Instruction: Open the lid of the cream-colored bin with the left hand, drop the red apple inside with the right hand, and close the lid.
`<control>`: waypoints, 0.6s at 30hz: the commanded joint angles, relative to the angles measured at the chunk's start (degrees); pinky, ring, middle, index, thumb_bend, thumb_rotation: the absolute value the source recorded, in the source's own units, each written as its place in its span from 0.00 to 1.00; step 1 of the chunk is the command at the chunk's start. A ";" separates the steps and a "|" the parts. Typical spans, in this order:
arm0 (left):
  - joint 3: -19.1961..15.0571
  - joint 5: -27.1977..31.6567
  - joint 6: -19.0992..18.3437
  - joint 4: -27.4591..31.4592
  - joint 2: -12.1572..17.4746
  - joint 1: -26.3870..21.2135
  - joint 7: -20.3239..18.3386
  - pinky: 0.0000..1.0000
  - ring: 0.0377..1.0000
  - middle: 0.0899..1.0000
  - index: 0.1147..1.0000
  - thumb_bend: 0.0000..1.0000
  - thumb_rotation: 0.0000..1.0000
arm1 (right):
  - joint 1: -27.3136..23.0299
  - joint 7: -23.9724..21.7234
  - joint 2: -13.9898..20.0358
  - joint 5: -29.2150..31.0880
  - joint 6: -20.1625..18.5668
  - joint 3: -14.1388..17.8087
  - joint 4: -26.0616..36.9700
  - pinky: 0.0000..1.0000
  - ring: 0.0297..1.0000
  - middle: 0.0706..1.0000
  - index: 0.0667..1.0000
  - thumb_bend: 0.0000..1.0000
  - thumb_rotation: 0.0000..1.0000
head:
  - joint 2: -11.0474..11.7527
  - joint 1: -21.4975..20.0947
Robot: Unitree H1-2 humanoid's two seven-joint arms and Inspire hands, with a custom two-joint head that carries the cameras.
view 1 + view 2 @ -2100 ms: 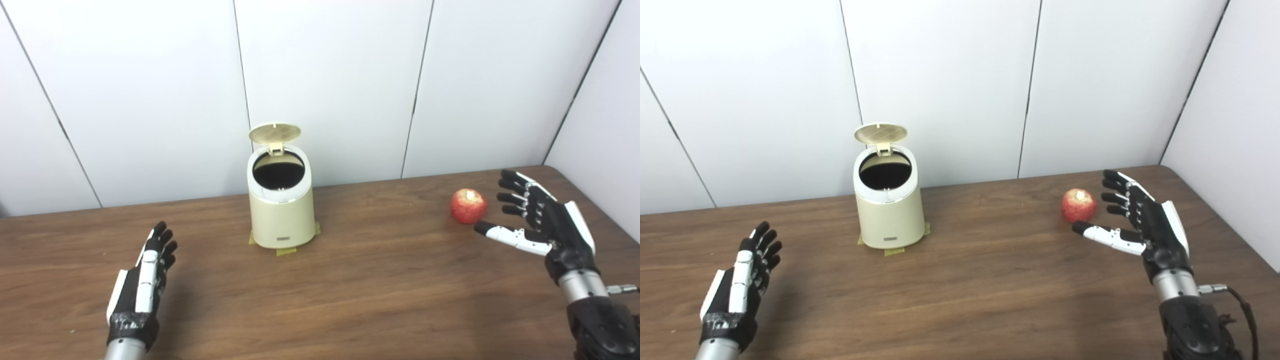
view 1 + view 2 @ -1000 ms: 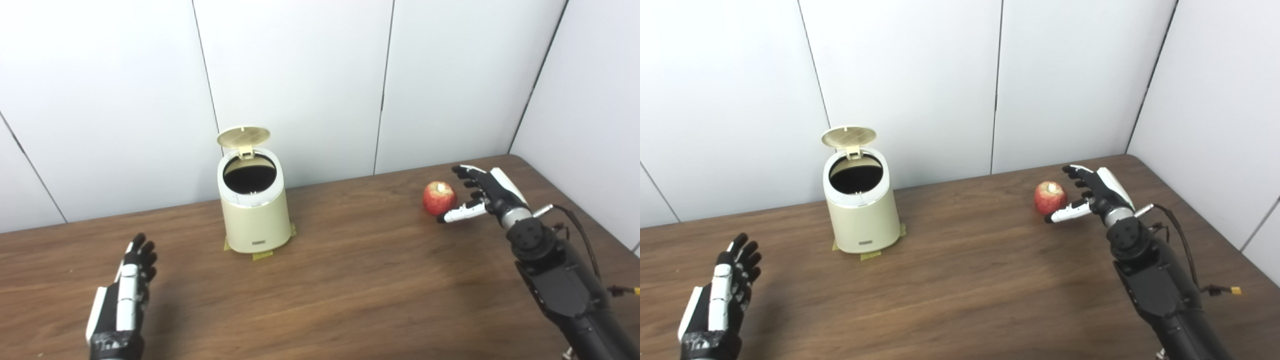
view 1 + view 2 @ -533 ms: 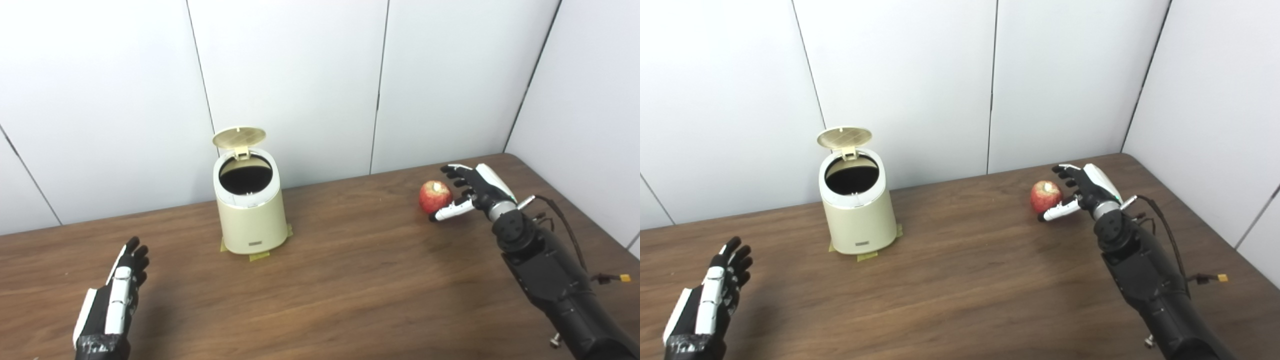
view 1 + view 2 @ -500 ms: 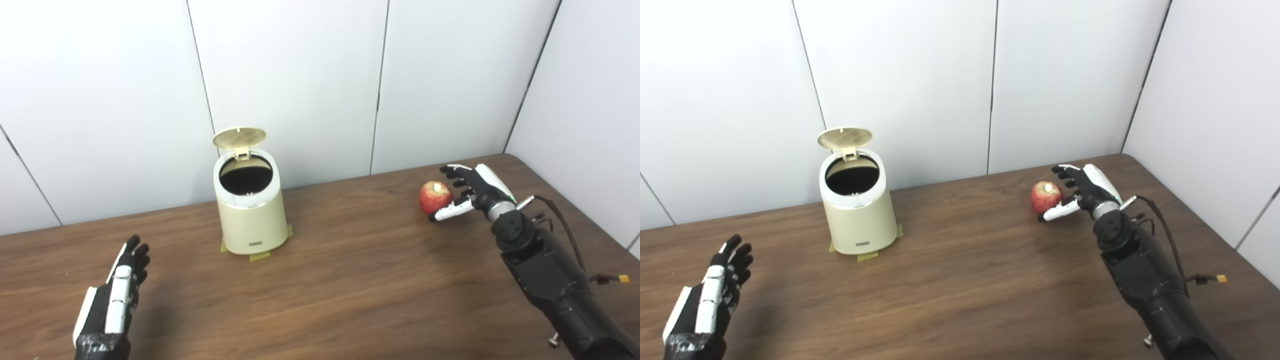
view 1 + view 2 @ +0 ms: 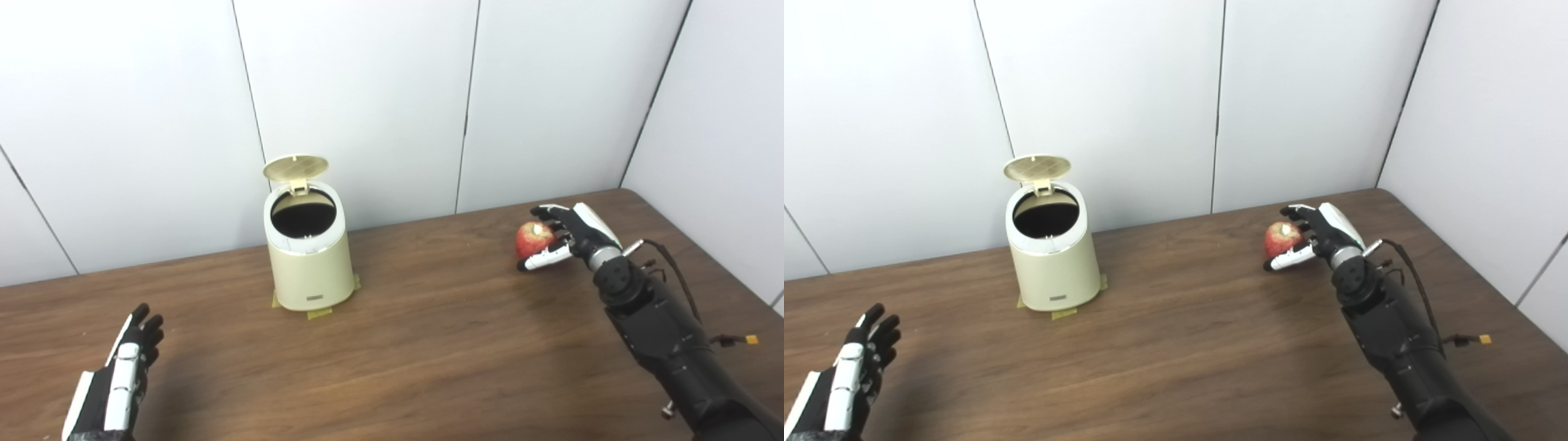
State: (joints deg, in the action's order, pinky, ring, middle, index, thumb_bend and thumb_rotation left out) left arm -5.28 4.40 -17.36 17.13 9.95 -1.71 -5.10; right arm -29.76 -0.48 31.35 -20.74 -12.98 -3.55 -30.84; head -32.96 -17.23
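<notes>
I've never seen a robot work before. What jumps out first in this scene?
Probably the red apple at the far right of the brown table, with the robot's black-and-white right hand curled around it; whether it grips yet is hard to tell. Next, the cream-colored bin near the wall, its round lid flipped up over a dark opening. The left hand hovers open at the near left.

A: What was cut off?
B: The left hand (image 5: 110,392) was clipped at the wrist by the bottom edge.

A: And hidden?
B: The bin (image 5: 309,257) interior was lost in darkness; the apple (image 5: 531,237) was partly covered by the right hand (image 5: 566,236), contact undeterminable.
</notes>
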 commanded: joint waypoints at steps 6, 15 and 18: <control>0.60 -0.93 -0.36 4.07 0.71 -1.36 0.06 1.00 0.99 0.97 1.00 0.46 1.00 | -2.80 1.84 1.65 -2.19 3.81 -1.11 -0.75 0.68 0.77 0.80 0.78 0.91 0.15 | -0.35 -0.12; 0.85 -2.04 -0.60 4.33 0.75 -1.49 0.33 1.00 0.98 0.96 1.00 0.44 1.00 | -2.27 4.64 1.21 -4.96 4.71 -2.02 -1.39 0.60 0.69 0.74 0.75 0.88 0.08 | -0.41 -0.15; 0.43 -1.65 -1.32 4.87 0.16 -1.39 0.59 1.00 0.98 0.97 1.00 0.45 1.00 | -1.77 6.69 0.60 -4.14 6.47 -0.76 -1.19 0.55 0.61 0.67 0.71 0.88 0.01 | -0.75 -0.65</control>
State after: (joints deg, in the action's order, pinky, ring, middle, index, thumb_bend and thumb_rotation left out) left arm -4.59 2.77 -19.50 20.00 9.92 -1.55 -4.96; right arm -29.67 4.11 31.10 -25.23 -8.92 -5.47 -33.01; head -33.66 -17.84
